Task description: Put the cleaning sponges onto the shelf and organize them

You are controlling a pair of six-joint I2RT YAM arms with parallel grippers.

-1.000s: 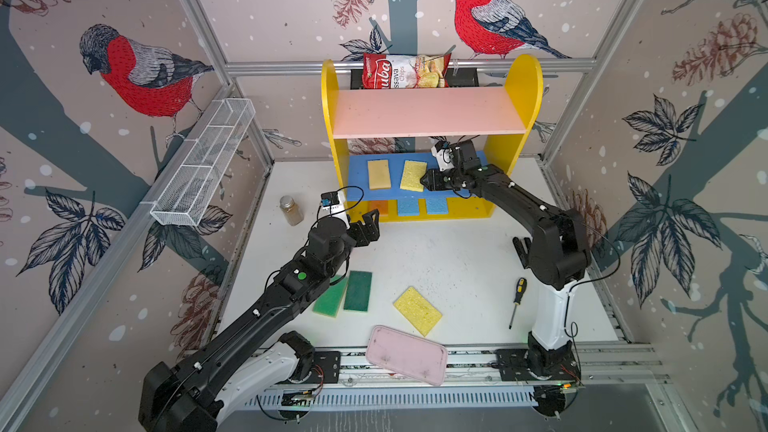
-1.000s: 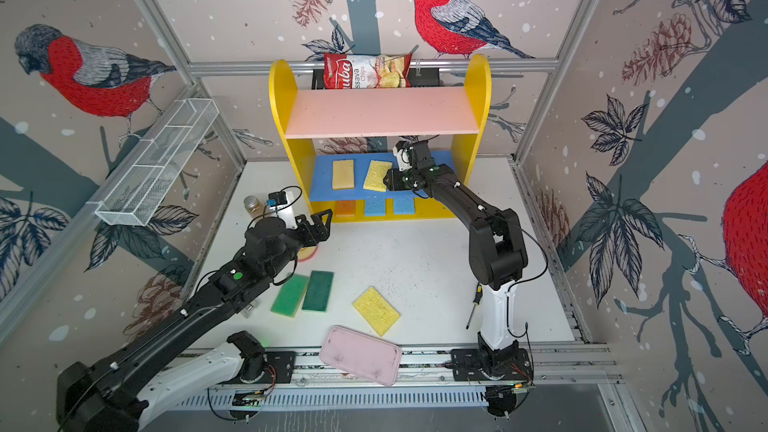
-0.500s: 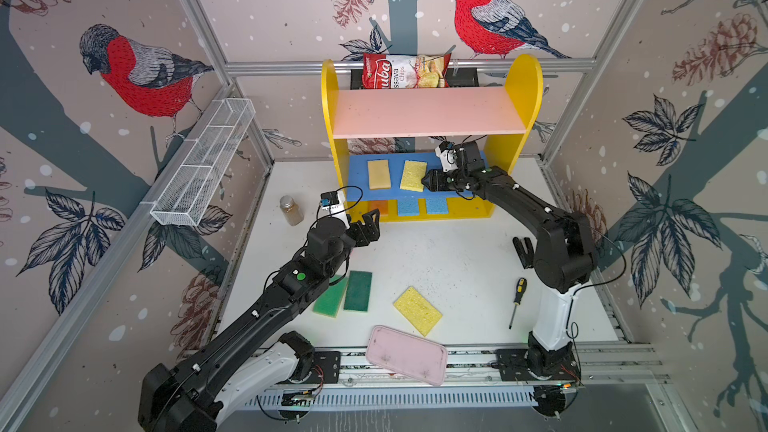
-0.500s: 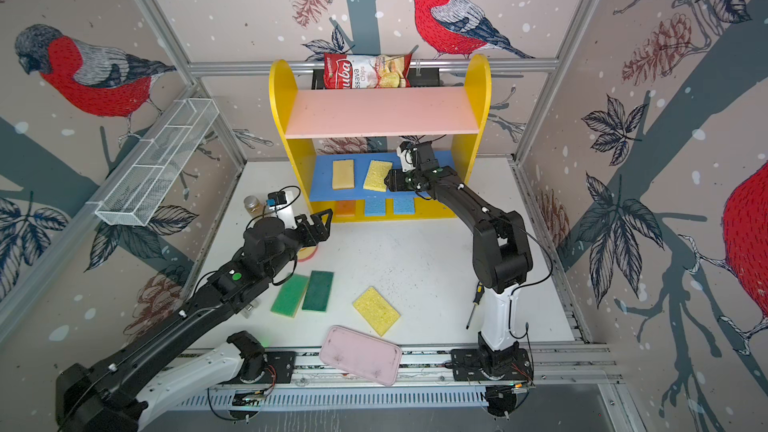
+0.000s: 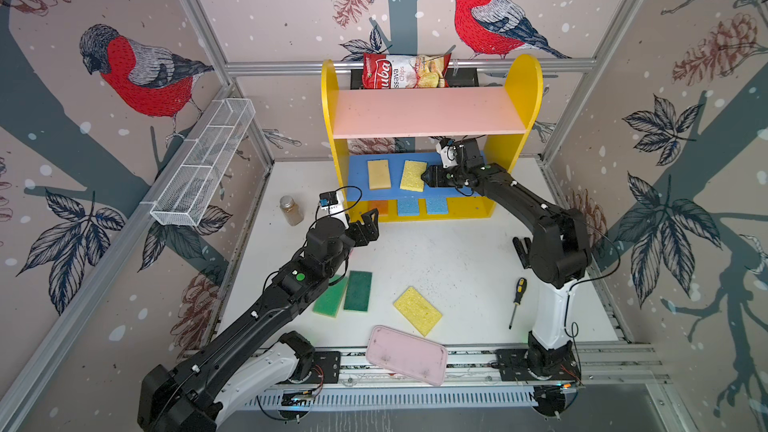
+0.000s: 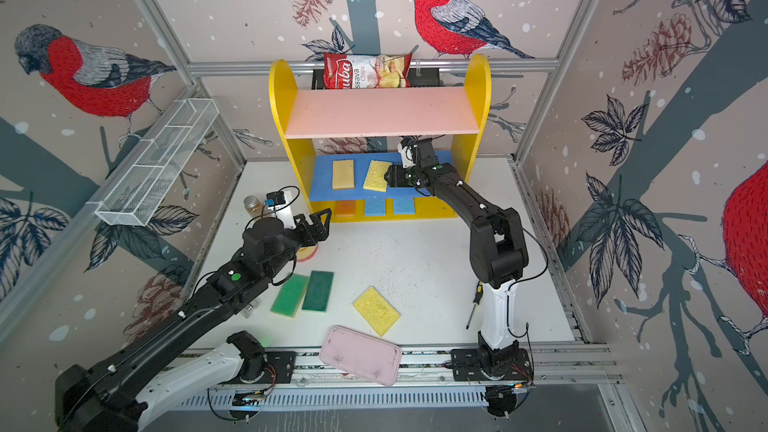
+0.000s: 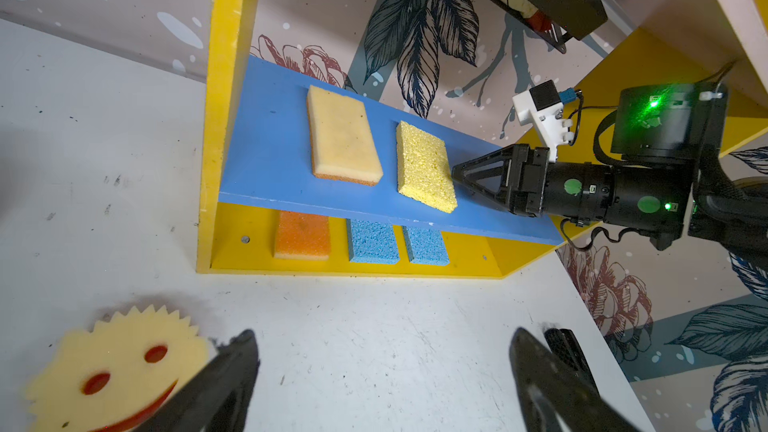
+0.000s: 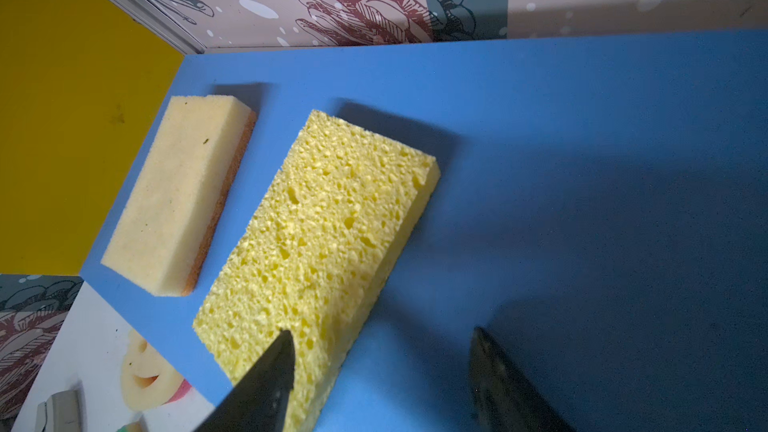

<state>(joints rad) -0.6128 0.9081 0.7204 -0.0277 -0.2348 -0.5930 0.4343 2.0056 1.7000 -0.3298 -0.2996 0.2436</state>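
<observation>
- The shelf (image 5: 428,114) stands at the back of the white table (image 5: 449,259). It is made of flat painted boards: two yellow round-topped sides, a pink top board, a blue middle board (image 8: 582,160) and a yellow base.
- Two flat rectangular sponges lie on the blue middle board, just beside each other but apart.
- The tan sponge (image 8: 178,197) is smooth and fine-grained, with a thin orange scouring layer underneath.
- The porous yellow sponge (image 8: 316,251) is coarse and full of holes, and sits slightly askew.
- The right gripper (image 8: 381,331) is under the pink board with its black pointed fingers spread apart. One fingertip overlaps the near corner of the porous yellow sponge and the other is over bare blue board. The sponge lies flat, unclamped.
- Three sponges sit in a row on the yellow base, partly under the blue board's edge: an orange sponge (image 7: 302,238), a blue sponge (image 7: 373,243) and another blue sponge (image 7: 426,245). Both blue ones are open-pored.
- The left gripper (image 7: 384,336) hovers over the table in front of the shelf, fingers wide apart and holding nothing.
- Just beside one of its fingers lies a round smiley sponge (image 7: 112,367). It is soft yellow foam with a jagged top edge and cut-out eyes and mouth that show red.
- Nearer the front, a light green sponge (image 5: 330,297) and a dark green sponge (image 5: 358,290) lie side by side, touching.
- A loose yellow sponge (image 5: 417,310), equally pitted, lies apart from them at an angle.
- A pink tray (image 5: 406,355) with rounded corners lies at the table's front edge.
</observation>
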